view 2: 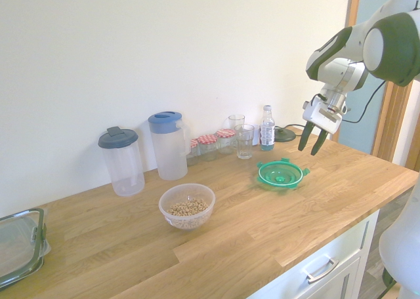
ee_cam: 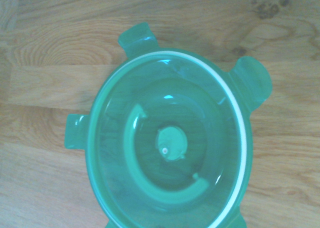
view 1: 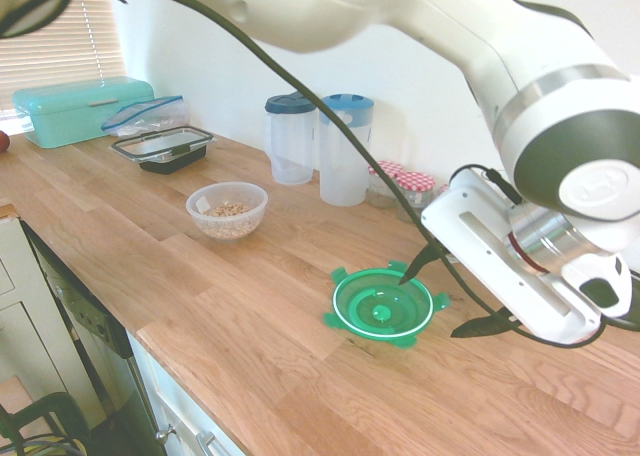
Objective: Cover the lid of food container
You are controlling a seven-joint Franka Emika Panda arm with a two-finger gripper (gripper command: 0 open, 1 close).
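Nearest the first exterior camera: white Franka arm (view 1: 560,126), filling the frame's 1 to 3 o'clock sector, wrist angled down toward the worktop. Wooden worktop (view 1: 250,326) under everything, running corner to corner in both exterior views.

Turquoise bread bin (view 1: 80,109) at far 10 o'clock in the first exterior view, against the wall. Rectangular clear container with dark rim (view 1: 162,147) just at its 4 o'clock, a clear bag behind it. Two clear jugs with blue lids (view 1: 320,146) side by side at the wall, 1 to 2 o'clock from the bowl. Small jars with red checked lids (view 1: 405,183) just right of the jugs. Second exterior view adds two drinking glasses (view 2: 241,136) and a small bottle (view 2: 266,127) further along the wall.

Food container (view 1: 228,209): small round clear bowl, pale brown bits in the bottom, uncovered, standing alone on bare wood. Lid (view 1: 383,306): translucent green, white ring, snap tabs out around the rim, lying flat on the worktop well apart from the bowl, at the bowl's 4 o'clock in the first exterior view, 2 o'clock in the second. Hollow side up, per wrist view, where lid (ee_cam: 170,148) fills most of the frame, centre nub visible.

Gripper (view 2: 314,143): dark fingers spread wide, holding nothing, pointing steeply down. Hovering clear of the worktop at the lid's 2 o'clock in the second exterior view, tips above rim height, not touching. One fingertip (view 1: 415,266) overlapping the lid's far rim in the first exterior view.
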